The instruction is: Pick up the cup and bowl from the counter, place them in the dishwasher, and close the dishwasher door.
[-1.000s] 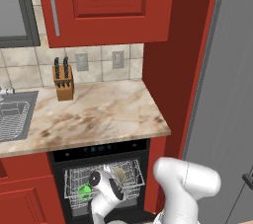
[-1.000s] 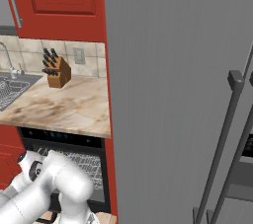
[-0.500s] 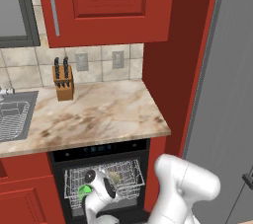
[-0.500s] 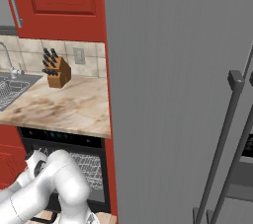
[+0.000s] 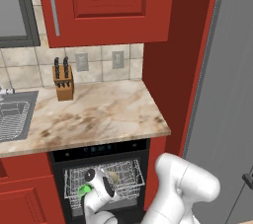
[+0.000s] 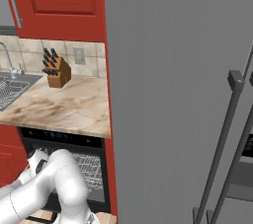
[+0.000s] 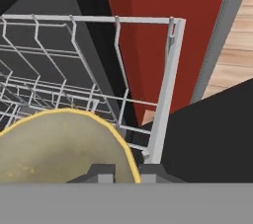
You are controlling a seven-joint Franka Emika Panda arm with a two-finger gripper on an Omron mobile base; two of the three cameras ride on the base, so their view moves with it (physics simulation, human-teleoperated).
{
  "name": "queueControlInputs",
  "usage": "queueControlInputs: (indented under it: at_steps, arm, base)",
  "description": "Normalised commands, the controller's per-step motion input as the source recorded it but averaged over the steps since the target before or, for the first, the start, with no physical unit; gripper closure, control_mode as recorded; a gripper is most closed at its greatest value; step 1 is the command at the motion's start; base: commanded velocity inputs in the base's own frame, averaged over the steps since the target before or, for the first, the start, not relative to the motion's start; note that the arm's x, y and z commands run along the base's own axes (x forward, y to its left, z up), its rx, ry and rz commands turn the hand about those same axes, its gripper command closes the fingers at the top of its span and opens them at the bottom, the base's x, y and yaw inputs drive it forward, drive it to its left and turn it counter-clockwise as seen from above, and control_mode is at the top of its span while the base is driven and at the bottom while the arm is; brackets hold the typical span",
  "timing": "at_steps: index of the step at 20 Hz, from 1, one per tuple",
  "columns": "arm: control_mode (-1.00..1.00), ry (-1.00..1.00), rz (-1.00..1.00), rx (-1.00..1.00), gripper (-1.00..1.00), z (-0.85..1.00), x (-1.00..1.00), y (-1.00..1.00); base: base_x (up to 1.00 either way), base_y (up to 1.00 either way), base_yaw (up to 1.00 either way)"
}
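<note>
Olive-tan bowl (image 7: 59,146) fills the lower left of the hand view, its yellowish rim curving up against the white wire rack (image 7: 168,85), cut off by the bottom edge so its far side is unseen. Claw (image 7: 121,171) open around the bowl's rim; only the tops of two grey fingertips (image 7: 101,171) show, one either side of the rim. From the left base view the same bowl (image 5: 113,177) is a small tan patch inside the rack (image 5: 129,178), mostly hidden behind the white wrist. Green cup (image 5: 84,189) sits in the rack to the left of the bowl, half covered by the arm, upright or tilted not clear. Dishwasher (image 5: 99,149) open under the worktop (image 5: 99,114), dark control strip visible. Dishwasher door (image 7: 207,129) shows as a flat black slab at lower right of the hand view; its handle cannot be made out. In the right base view the arm's elbow blocks most of the rack (image 6: 94,166). Knife block (image 5: 64,82) stands at the back of the worktop, sink (image 5: 15,114) cut off at the left edge
</note>
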Motion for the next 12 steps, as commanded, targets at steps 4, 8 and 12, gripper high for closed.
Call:
queueControlInputs:
  at_steps: [4,8,12]
  arm:
    - [-1.00,0.00,0.00,-0.02,1.00,0.00,0.17,0.04]
    - [-1.00,0.00,0.00,-0.02,1.00,0.00,0.25,0.01]
    - [-1.00,0.00,0.00,-0.07,1.00,0.00,0.43,0.00]
  base:
    - [0.00,0.00,0.00]
    - [0.00,0.00,0.00]
    - [0.00,0.00,0.00]
